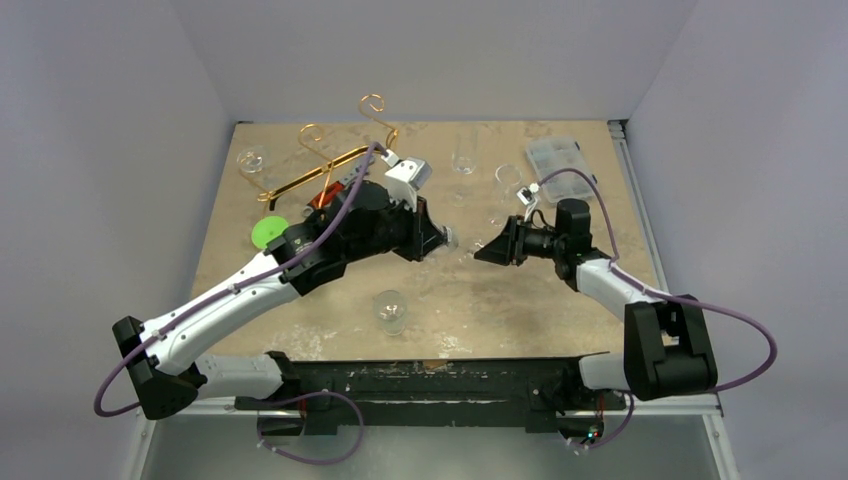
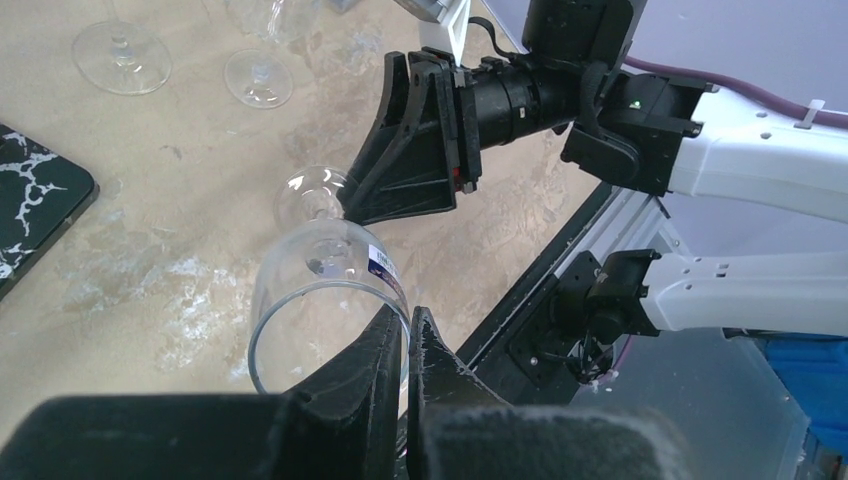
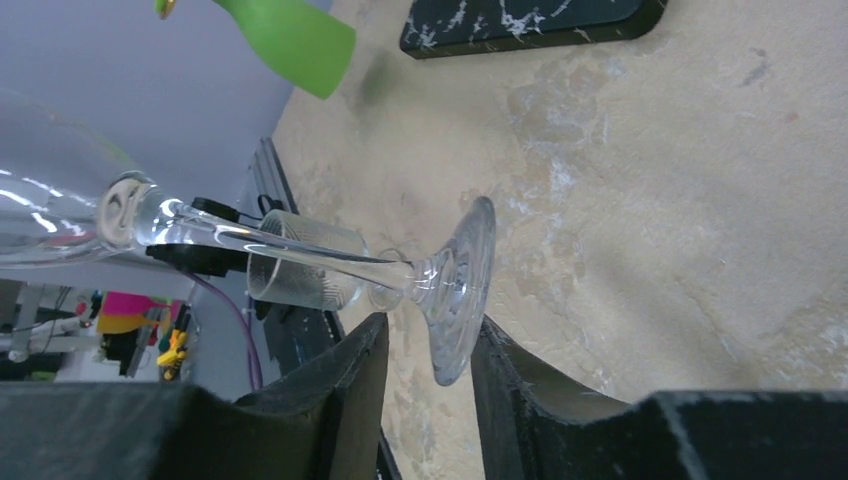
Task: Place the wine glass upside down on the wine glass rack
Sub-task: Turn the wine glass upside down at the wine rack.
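Note:
The wine glass (image 2: 318, 262) is held on its side above the table, between the two arms (image 1: 462, 246). My left gripper (image 2: 407, 332) is shut on the rim of its bowl, one finger inside and one outside. The glass's foot (image 3: 461, 288) points at my right gripper (image 3: 428, 332), which is open with the foot's edge between its fingers; a clear gap shows at the left finger (image 3: 362, 352). The gold wire rack (image 1: 330, 152), with curled loops on an arched bar, stands at the back left, behind the left arm.
A short tumbler (image 1: 390, 310) stands near the front edge. More glasses (image 1: 463, 150) and a clear plastic box (image 1: 553, 156) sit at the back. There is a green piece (image 1: 268, 232) at the left and a black veined board (image 2: 30, 205) lying near it.

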`<state>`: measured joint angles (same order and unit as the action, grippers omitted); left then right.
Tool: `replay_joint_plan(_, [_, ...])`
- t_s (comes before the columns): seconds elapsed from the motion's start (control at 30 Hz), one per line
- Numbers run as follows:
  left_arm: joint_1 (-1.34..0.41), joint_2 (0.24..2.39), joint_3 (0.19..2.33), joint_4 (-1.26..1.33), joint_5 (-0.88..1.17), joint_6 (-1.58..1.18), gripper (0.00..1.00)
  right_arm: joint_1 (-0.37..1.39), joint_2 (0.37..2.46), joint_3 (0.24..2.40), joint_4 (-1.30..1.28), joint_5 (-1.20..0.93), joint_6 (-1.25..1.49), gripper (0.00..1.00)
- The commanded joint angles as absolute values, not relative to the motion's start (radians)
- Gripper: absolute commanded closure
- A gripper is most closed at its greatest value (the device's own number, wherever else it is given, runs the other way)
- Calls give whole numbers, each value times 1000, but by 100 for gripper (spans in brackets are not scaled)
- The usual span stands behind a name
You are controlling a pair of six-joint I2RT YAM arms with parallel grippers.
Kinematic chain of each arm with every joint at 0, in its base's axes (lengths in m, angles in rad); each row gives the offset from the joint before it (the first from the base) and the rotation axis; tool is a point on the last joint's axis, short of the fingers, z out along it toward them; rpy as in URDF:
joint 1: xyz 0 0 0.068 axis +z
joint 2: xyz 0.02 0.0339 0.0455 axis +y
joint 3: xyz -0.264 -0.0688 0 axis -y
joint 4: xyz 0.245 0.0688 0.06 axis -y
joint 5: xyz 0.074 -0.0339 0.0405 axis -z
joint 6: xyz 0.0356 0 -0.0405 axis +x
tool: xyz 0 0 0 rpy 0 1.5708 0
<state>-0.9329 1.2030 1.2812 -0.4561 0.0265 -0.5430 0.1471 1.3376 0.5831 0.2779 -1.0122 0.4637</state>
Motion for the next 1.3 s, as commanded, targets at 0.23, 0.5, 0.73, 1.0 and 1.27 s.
replay_joint_plan(0.23, [-945,1151,1261,-322,52,-577,100,150,1320,590,305,-1026,454,100])
replay_joint_plan(0.5, [-945,1072,1173,-291,61,-583,81,141,1287,598,291,-1036,449,100])
replay_joint_plan(0.73, [-945,999,1108,-279,66,-580,52,122,1280,614,250,-1034,422,100])
replay_joint_plan(1.0, [-945,897,1079,-345,4,-534,38,99,1256,644,158,-1009,324,100])
replay_joint_plan(1.27, [-945,777,1055,-453,-110,-486,28,90,1222,661,85,-980,235,100])
